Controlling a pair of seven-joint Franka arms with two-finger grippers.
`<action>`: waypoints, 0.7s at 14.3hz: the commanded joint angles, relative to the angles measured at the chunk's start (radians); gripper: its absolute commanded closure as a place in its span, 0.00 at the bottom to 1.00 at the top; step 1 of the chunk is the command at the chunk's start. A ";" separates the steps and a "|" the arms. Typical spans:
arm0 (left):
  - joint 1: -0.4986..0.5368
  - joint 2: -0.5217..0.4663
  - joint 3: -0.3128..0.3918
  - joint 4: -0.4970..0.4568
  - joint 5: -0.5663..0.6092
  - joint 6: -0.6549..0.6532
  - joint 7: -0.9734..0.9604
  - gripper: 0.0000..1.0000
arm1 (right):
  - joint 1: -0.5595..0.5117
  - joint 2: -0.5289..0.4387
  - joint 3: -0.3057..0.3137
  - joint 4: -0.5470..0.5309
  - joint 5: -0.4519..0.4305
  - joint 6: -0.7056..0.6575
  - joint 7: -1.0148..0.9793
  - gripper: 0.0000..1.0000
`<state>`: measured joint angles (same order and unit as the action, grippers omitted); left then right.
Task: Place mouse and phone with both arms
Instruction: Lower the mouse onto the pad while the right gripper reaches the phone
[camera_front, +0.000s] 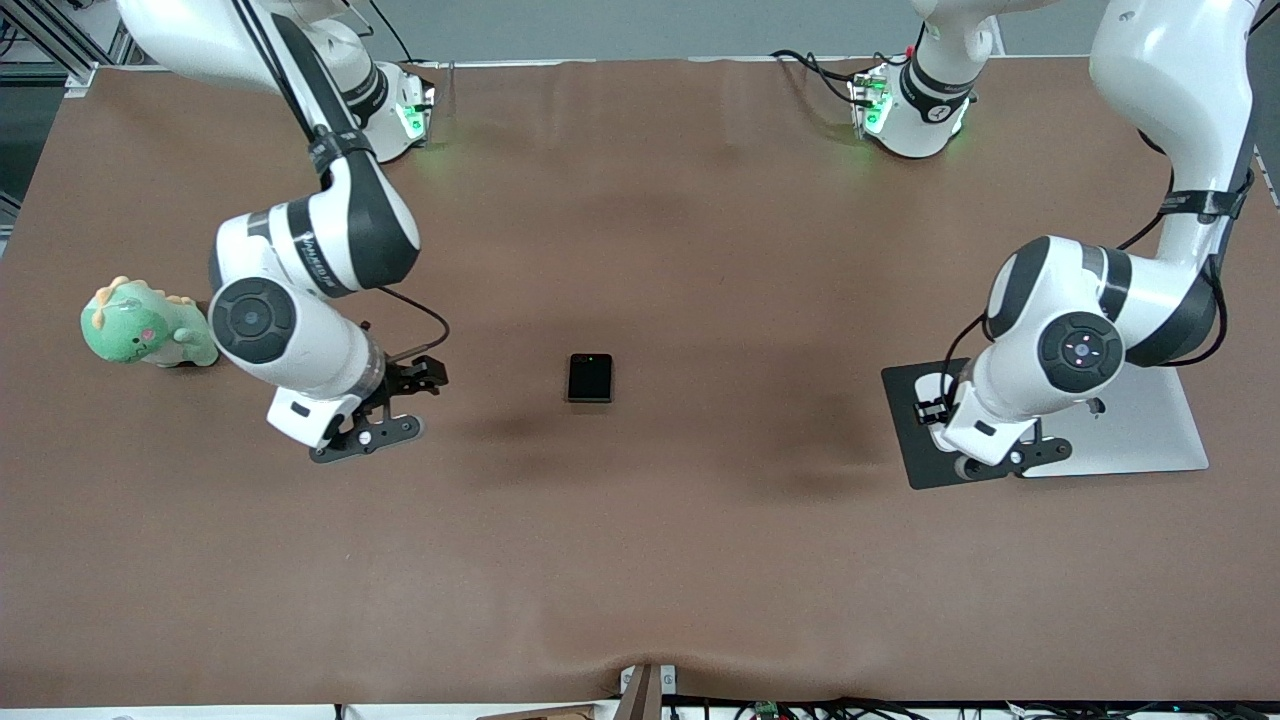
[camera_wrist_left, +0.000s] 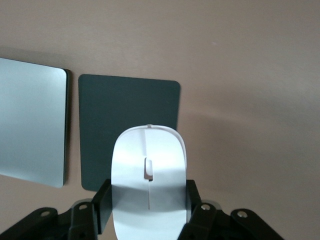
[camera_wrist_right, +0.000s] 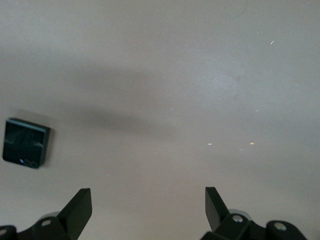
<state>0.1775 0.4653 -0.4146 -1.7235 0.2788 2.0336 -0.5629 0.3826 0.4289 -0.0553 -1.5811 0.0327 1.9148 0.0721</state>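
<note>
Overhead, from the front view, we find the phone (camera_front: 590, 377) lying flat near the middle of the brown table (camera_front: 640, 560), its slightly longer axis running along the twelve-to-six line of that view. The right gripper (camera_front: 405, 400) hangs over bare table at about nine o'clock from the phone, well apart from it. A green plush dinosaur (camera_front: 148, 325) sits toward the right arm's end of the table, partly hidden by that arm's wrist. At about three o'clock from the phone, the left gripper (camera_front: 950, 425) is over the dark grey pad (camera_front: 915, 430); its own wrist covers part of the pad and part of the silver laptop (camera_front: 1140, 425) just beside it. We can barely make out what the claw carries here.

From the left wrist view, we see the left gripper (camera_wrist_left: 149, 210) clamped on the mouse (camera_wrist_left: 149, 180), one black finger (camera_wrist_left: 102, 202) pressed against each flank. The mouse's long axis points straight away from the wrist, its nose over the pad (camera_wrist_left: 125, 110); its tail end is cut off by the frame. The laptop (camera_wrist_left: 30, 125) lies beside the pad, apart by a thin gap.

From the right wrist view, we see the right gripper (camera_wrist_right: 148, 212) spread wide and holding nothing, only its fingertips (camera_wrist_right: 80, 207) showing. The phone (camera_wrist_right: 26, 143) lies at about ten o'clock from them.
</note>
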 joint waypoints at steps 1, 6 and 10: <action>0.040 -0.039 -0.018 -0.091 -0.012 0.082 0.023 0.58 | 0.038 0.043 -0.006 0.027 0.061 0.010 0.092 0.00; 0.099 -0.008 -0.018 -0.181 -0.009 0.250 0.124 0.58 | 0.090 0.109 -0.005 0.027 0.180 0.082 0.103 0.00; 0.141 0.021 -0.015 -0.229 -0.004 0.355 0.178 0.58 | 0.174 0.178 -0.009 0.030 0.202 0.166 0.295 0.00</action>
<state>0.2864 0.4831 -0.4164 -1.9285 0.2789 2.3461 -0.4253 0.5156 0.5625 -0.0533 -1.5799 0.2380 2.0415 0.2606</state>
